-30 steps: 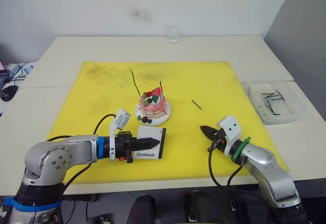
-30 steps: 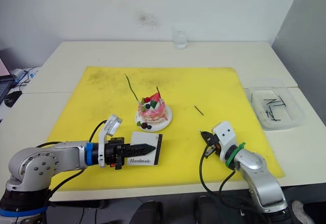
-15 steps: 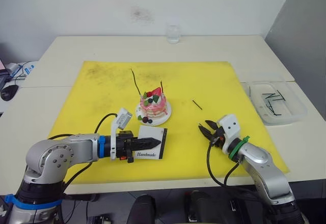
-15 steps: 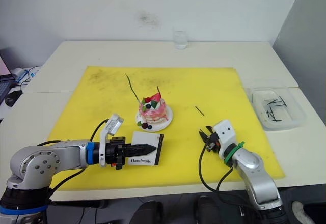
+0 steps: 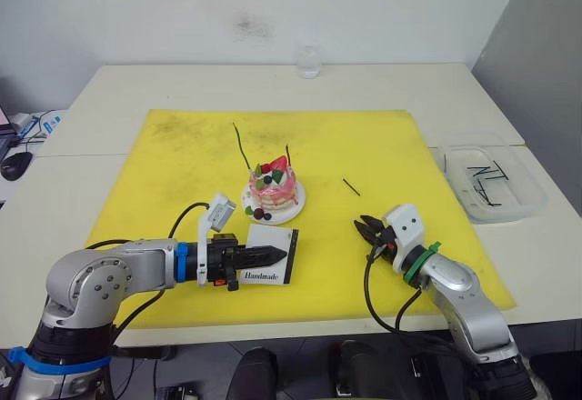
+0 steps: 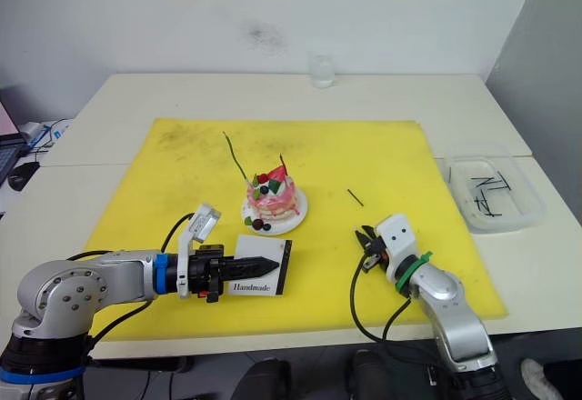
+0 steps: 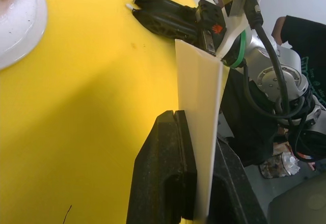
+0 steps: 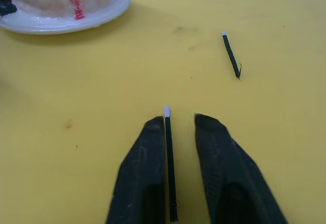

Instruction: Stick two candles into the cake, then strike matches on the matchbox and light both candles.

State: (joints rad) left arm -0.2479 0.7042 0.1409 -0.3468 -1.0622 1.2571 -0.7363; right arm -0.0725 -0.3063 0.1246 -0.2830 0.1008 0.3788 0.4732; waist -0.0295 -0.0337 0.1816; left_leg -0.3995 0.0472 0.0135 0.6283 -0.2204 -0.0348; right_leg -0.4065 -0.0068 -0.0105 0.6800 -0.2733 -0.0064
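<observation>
The pink cake (image 5: 274, 187) sits on its white plate mid-mat, with a long greenish candle (image 5: 240, 146) and a shorter reddish candle (image 5: 287, 155) rising from it. My left gripper (image 5: 269, 255) is shut on the white matchbox (image 5: 274, 265), held edge-on just in front of the cake; the box (image 7: 199, 117) shows between the black fingers. My right gripper (image 8: 178, 118) is open low over the mat to the right of the matchbox. A match (image 8: 168, 152) lies between its fingers, against one of them, white head forward. Another match (image 5: 351, 186) lies on the mat beyond it.
A yellow mat (image 5: 182, 164) covers the table's middle. A clear tray (image 5: 520, 202) holding several matches stands off the mat at the right. A glass (image 5: 307, 61) stands at the table's far edge.
My right gripper's fingers have spread from shut to open, and its wrist has shifted slightly. The left gripper and matchbox have stayed put.
</observation>
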